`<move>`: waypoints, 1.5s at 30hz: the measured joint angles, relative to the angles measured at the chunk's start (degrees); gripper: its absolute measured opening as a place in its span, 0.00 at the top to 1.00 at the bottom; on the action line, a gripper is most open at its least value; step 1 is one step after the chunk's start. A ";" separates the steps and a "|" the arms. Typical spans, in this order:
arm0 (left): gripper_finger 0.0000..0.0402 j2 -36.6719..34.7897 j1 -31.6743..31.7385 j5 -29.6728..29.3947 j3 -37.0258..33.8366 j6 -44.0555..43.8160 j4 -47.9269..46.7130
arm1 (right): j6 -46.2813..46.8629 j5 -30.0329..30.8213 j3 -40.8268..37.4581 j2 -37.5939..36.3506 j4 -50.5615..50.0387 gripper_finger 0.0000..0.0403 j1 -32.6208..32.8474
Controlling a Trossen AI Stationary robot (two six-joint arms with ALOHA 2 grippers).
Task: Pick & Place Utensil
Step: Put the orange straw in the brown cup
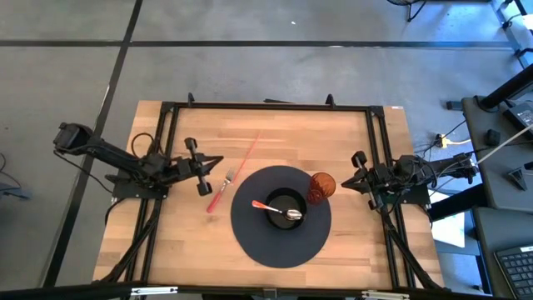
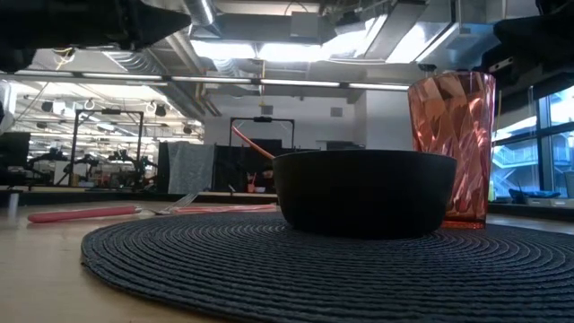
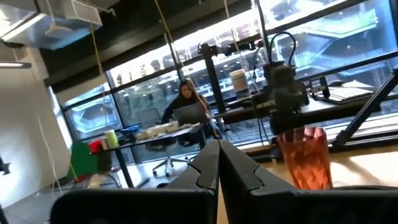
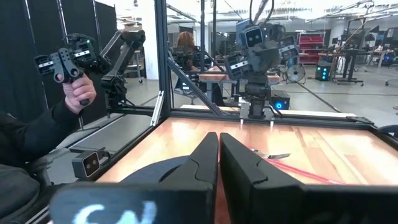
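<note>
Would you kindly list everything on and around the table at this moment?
Placemat: one, dark round woven, table centre.
Bowl: one, black, on the placemat.
Spoon: one, pink handle, resting in the bowl.
Cup: one, orange-red faceted, upright at the placemat's right edge.
Fork: one, pink handle, on wood left of the placemat.
Stick: one, thin pink, beyond the fork.
Person: one, dark sleeve, holding a controller beside the table.
Left pincer: shut, at left edge.
Right pincer: shut, at right edge.

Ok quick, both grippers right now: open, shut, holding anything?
Left gripper: shut, holding nothing, moving near the table's left edge.
Right gripper: shut, holding nothing, parked at the right edge near the red cup.
</note>
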 joint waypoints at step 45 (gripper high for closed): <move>0.99 1.33 6.36 0.05 -2.57 -17.92 -2.15 | -5.19 0.89 0.00 0.02 -0.90 0.96 0.00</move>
